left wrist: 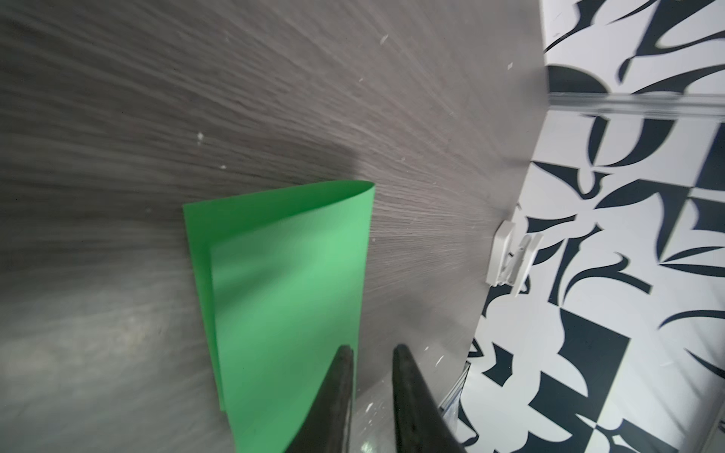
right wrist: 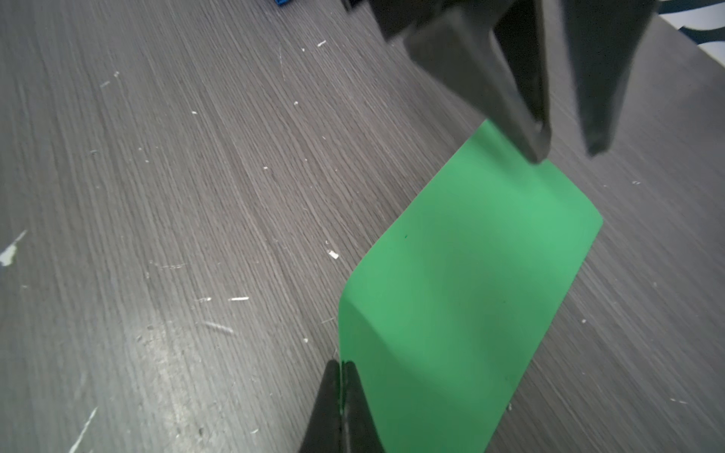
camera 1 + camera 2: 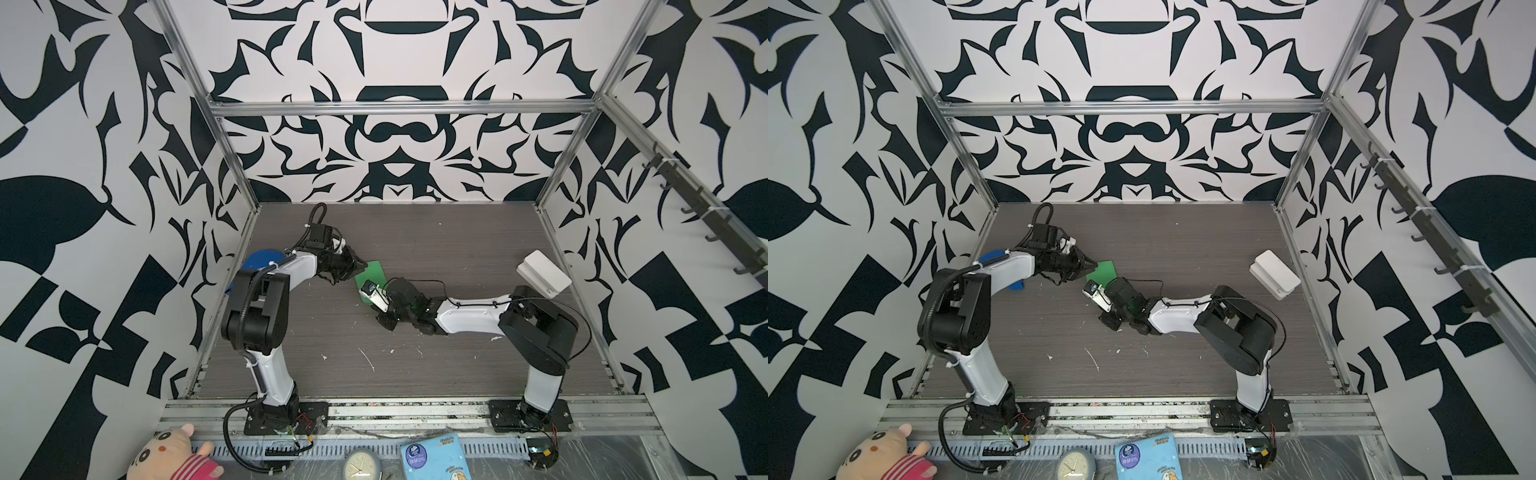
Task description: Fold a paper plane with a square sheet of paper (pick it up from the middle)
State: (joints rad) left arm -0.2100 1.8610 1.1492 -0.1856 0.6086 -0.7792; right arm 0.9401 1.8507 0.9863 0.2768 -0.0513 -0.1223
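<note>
Because the square sheet of paper [image 1: 286, 294] is doubled over on itself but the bend is round and soft, I judge that I am in the first fold, with the halves brought together and no crease pressed yet. It sits near the middle of the table [image 3: 415, 353], between my two grippers, and looks lifted at my right-hand end.

My right gripper [image 2: 341, 364] has its fingers pinched together on a corner of the sheet. My left gripper [image 1: 370, 349] has its fingers a little apart with bare table showing in the gap. One finger overlaps the sheet's edge, and nothing sits between them.

Next, I think, the loose edges need squaring up. Then the bend must be pressed flat without the thin paper sliding.

Only the left wrist view shows the lower layer peeking out past the upper one, so the edges are not matched. The right wrist view shows the pinch but one face only. In both top views the sheet [image 3: 372, 270] [image 3: 1106, 270] is small, and my right wrist covers the pinch. The blue cloth cap [image 3: 259, 259] lies partly hidden by my left arm.
</note>
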